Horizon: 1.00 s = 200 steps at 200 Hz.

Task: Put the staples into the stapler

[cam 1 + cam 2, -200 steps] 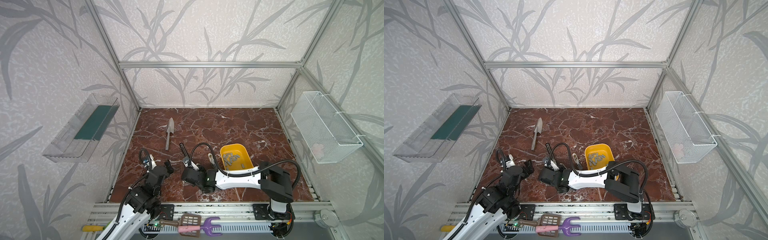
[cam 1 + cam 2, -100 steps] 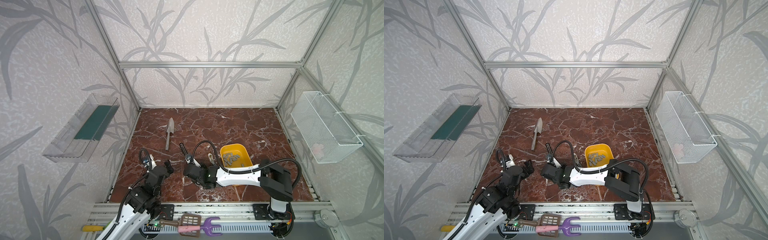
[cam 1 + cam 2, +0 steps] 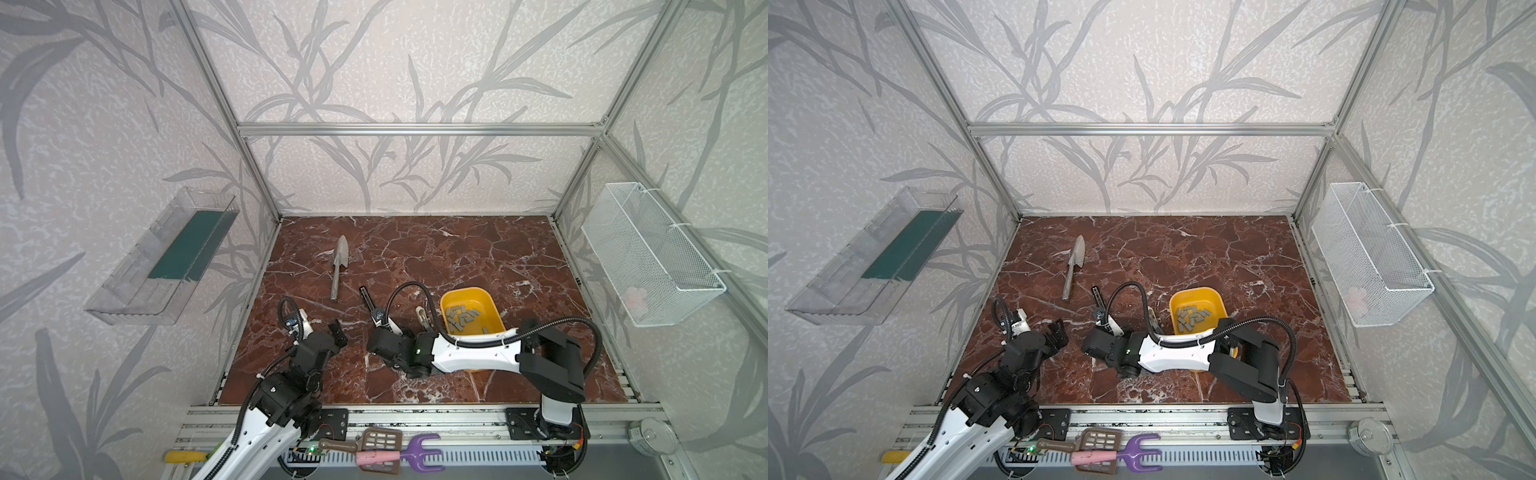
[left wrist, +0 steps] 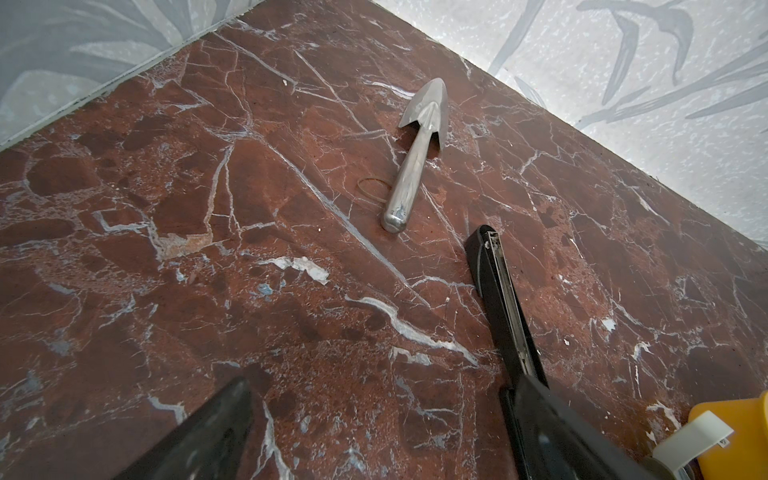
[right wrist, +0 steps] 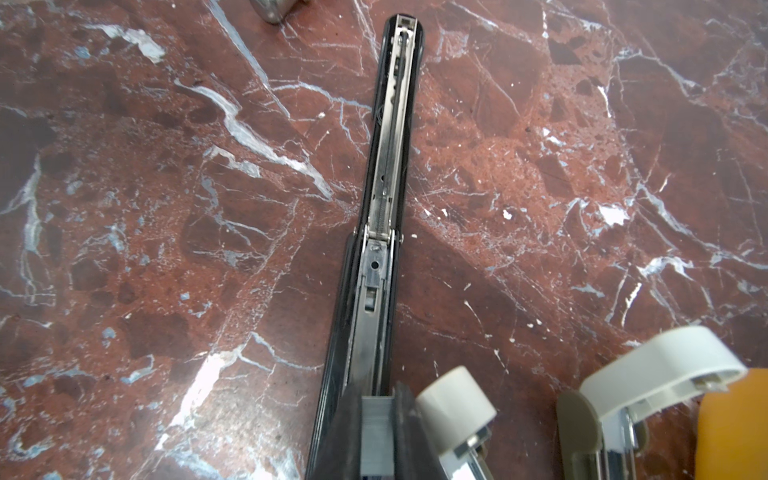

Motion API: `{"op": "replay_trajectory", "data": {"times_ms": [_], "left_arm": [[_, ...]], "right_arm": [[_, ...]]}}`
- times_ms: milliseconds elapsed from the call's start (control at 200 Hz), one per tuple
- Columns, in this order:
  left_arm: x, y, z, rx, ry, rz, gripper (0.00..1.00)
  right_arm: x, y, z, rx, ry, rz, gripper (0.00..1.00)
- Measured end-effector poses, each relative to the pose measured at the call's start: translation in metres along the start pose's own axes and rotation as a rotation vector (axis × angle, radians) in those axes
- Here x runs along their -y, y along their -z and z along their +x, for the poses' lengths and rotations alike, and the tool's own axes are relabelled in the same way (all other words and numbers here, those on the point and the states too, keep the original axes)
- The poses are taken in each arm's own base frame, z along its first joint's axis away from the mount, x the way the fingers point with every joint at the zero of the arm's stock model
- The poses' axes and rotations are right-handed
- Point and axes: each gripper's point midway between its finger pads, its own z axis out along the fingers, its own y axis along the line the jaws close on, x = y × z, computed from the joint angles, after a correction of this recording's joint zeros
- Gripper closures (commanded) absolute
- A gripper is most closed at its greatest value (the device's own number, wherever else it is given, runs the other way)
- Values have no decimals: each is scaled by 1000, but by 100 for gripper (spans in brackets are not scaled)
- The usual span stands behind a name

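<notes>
Stapler (image 5: 388,145): lies opened out flat on the tabletop (image 3: 457,249), silvery rail facing up with the black body along both sides. In both top views it sits left of the yellow tray (image 3: 465,292). Its rounded far tip is near the handle end of the trowel (image 3: 340,266) but not touching it
Staples (image 3: 461,318): a loose grey heap inside the yellow tray, well apart from the stapler
Right jaws: pinched almost together on a small grey strip of staples, above the near part of the stapler — in the right wrist view I see the strip between the black fingers (image 5: 405,419)
Left jaws: spread wide and holding nothing; in the left wrist view the two dark fingers (image 4: 199,436) frame only bare tabletop
Right arm: reaches across the middle, with its white forearm passing over the near rim of the tray
Left arm: low at the near left of the tabletop, with the left jaws apart from the stapler
Cream-white pieces (image 5: 457,395): two rounded ones close to the right jaws, between stapler and tray — I cannot tell what they belong to
Trowel: grey metal, flat on the tabletop, blade toward the back wall
Rubber band (image 4: 372,189): thin loop just beside the trowel's handle
</notes>
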Motion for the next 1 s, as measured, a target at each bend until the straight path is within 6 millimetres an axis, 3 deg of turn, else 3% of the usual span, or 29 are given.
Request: {"op": "replay_trajectory", "data": {"times_ms": [1000], "left_arm": [[0,0,0,-1,0,1,1]], "right_arm": [[-7,1,3,-3,13,-16,100]]}}
